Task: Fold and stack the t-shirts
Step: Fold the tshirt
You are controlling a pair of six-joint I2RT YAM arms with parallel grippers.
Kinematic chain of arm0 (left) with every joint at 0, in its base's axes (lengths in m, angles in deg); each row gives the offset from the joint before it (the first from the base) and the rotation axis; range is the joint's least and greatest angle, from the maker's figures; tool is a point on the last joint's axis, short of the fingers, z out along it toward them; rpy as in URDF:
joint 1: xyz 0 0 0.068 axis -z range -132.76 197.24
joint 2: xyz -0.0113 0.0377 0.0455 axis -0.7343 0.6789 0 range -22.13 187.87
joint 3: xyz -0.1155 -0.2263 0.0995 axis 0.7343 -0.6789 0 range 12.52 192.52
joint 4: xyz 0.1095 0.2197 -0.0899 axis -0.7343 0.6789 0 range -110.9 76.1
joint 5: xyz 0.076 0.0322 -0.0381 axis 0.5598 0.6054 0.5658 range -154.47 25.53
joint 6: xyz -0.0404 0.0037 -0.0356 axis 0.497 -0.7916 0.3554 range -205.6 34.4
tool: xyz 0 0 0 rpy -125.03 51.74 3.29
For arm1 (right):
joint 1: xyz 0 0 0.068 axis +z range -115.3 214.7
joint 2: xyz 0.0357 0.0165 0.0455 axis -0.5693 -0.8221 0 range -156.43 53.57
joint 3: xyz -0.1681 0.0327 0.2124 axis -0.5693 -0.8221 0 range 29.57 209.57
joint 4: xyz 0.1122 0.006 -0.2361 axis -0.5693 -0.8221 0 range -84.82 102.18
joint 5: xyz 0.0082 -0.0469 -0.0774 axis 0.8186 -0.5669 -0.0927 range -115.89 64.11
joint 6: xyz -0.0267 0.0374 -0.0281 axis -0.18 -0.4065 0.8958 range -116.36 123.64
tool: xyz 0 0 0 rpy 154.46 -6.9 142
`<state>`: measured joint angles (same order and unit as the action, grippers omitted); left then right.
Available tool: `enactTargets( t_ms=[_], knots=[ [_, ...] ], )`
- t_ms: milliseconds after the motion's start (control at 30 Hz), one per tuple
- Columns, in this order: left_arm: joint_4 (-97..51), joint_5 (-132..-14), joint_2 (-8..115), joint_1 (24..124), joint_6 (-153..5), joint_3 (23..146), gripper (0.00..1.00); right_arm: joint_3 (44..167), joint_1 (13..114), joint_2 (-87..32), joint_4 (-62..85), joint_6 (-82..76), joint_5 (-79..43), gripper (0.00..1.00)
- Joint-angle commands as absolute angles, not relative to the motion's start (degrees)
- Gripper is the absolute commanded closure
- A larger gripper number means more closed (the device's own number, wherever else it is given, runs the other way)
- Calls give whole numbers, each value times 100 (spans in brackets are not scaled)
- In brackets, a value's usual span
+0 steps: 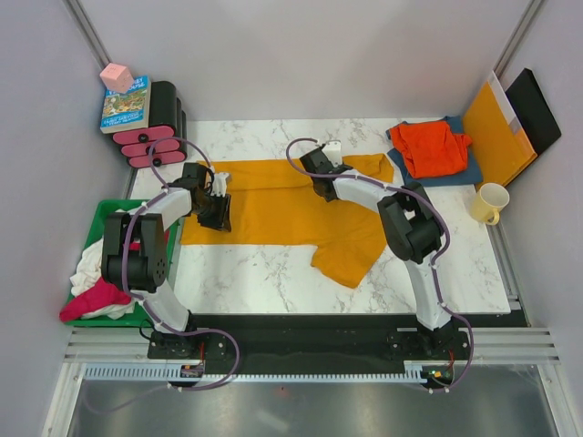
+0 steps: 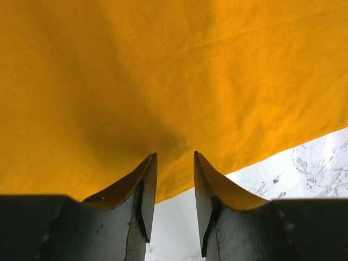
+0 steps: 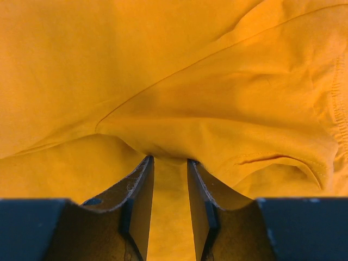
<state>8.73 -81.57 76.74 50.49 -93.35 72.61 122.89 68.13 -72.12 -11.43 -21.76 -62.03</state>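
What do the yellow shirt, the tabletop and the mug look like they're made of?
Mustard-yellow t-shirt: soft matte cloth, likely cotton knit. It creases and bunches, and the right wrist view shows stitched hems.
Tabletop: white with grey veins, a marble look. Whether it is real stone or a laminate cannot be told.
Mug: pale yellow, smooth, with a handle. Probably glazed ceramic.

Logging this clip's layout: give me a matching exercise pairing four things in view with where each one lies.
Things: 1 yellow shirt; 2 orange shirt; 3 mug; 4 pink shirt.
Places: A in the green bin at the left; B spread across the middle of the table; C on the blue shirt, far right; D standing near the folder.
Pairs: 1-B; 2-C; 3-D; 4-A.
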Motion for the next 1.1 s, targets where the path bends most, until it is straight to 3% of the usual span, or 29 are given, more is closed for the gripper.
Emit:
enactTargets(
  t_ms=[0, 267, 500, 600, 1067],
  knots=[
    [714, -8328, 7745, 5023, -9325, 7325, 60, 12537, 6731, -7308, -1260, -2149, -6543, 62],
    [723, -8336, 7824, 5023, -9316, 7334, 60, 12546, 6643, -7370, -1269, -2132, -6597, 63],
    [732, -8319, 7850, 5023, -9325, 7378, 60, 12405, 6643, -7343, -1252, -2211, -6579, 93],
    [732, -8328, 7876, 5023, -9316, 7395, 60, 12274, 6634, -7264, -1234, -2228, -6588, 100],
    [749, -8354, 7912, 5023, -9290, 7413, 60, 11360, 6854, -6298, -1076, -2492, -6483, 100]
  ],
)
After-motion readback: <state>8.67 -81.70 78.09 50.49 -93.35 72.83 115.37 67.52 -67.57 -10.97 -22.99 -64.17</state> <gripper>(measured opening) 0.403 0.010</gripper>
